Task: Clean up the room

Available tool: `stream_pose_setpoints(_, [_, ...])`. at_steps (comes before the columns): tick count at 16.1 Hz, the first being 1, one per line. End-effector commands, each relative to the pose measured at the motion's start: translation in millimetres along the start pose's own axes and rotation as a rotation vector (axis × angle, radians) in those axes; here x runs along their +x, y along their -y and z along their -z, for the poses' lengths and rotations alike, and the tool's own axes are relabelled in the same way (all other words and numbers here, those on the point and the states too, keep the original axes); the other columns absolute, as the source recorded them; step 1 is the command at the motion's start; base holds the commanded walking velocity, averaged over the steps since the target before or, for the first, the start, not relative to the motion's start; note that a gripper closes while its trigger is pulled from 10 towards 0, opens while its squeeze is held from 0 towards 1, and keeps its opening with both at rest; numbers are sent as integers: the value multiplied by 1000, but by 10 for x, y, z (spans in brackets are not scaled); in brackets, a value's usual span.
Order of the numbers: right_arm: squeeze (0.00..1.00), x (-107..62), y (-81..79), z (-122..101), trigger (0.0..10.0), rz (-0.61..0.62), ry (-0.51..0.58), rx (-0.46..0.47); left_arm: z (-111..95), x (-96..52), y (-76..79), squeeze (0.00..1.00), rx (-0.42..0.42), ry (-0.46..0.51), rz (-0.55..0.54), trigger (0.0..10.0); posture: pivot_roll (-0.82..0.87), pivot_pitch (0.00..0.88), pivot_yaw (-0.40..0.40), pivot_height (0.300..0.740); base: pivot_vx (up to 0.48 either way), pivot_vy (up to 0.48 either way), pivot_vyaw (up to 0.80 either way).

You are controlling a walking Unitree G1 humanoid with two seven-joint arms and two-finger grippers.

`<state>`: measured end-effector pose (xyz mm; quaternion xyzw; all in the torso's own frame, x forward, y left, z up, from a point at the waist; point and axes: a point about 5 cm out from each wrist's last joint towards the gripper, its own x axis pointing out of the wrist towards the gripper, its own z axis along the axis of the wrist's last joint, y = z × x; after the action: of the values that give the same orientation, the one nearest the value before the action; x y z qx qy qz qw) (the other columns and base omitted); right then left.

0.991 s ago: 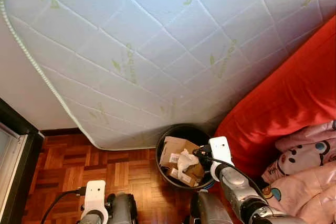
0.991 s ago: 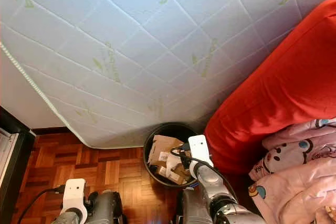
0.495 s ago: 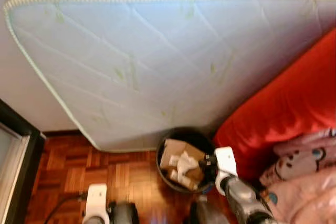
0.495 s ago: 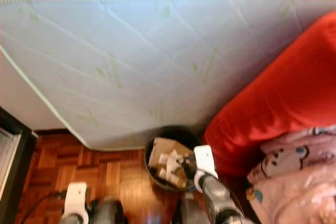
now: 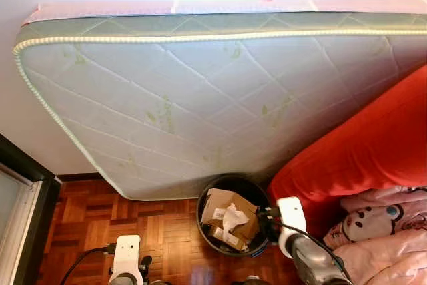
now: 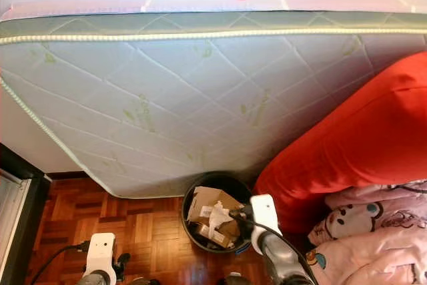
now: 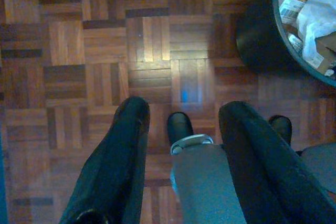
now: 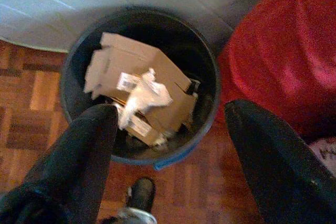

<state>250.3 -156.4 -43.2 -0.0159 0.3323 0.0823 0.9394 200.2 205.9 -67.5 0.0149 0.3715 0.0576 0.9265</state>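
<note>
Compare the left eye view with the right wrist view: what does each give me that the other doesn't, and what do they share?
Left eye view alone: the full mattress leaning on the wall, its piped top edge, the pink printed bedding, the left arm low over the parquet floor, and a dark frame at the left edge.

Right wrist view alone: the right end effector with its fingers spread apart above the bin, empty, plus a look straight down into it.

Shared: the black bin, the cardboard box with crumpled white paper on it, the red cover.

Head cameras look down at the bin (image 5: 230, 221); both wrist views share it from above.
</note>
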Motion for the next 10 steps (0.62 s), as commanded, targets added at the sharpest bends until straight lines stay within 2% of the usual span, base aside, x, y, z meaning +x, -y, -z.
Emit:
stream_pose_setpoints(1, [0,-56,63,169,10000,20,-59,-3,157,-38,2,0,-8,-69,-8,10000,-24,115,-99,740,0,0,0])
stream_pose_setpoints(2, [0,-68,88,191,10000,30,-63,-1,155,-36,2,0,-8,-70,-9,10000,-26,106,-98,740,0,0,0])
stream_pose_setpoints(3, [0,-121,200,289,10000,73,-97,6,138,-27,7,0,-7,-72,-9,10000,-29,76,-93,740,0,0,0])
stream_pose_setpoints(4, [0,-145,243,332,10000,89,-112,9,130,-24,7,0,-5,-72,-8,10000,-30,71,-92,740,0,0,0])
stream_pose_setpoints(6, [0,-219,337,470,10000,138,-147,58,98,-10,-3,0,9,-73,-3,10000,-28,24,-72,740,0,0,0])
stream_pose_setpoints(10, [0,-229,271,530,10000,137,-153,109,-31,36,-33,0,35,-60,2,10000,-66,0,-35,740,0,0,0])
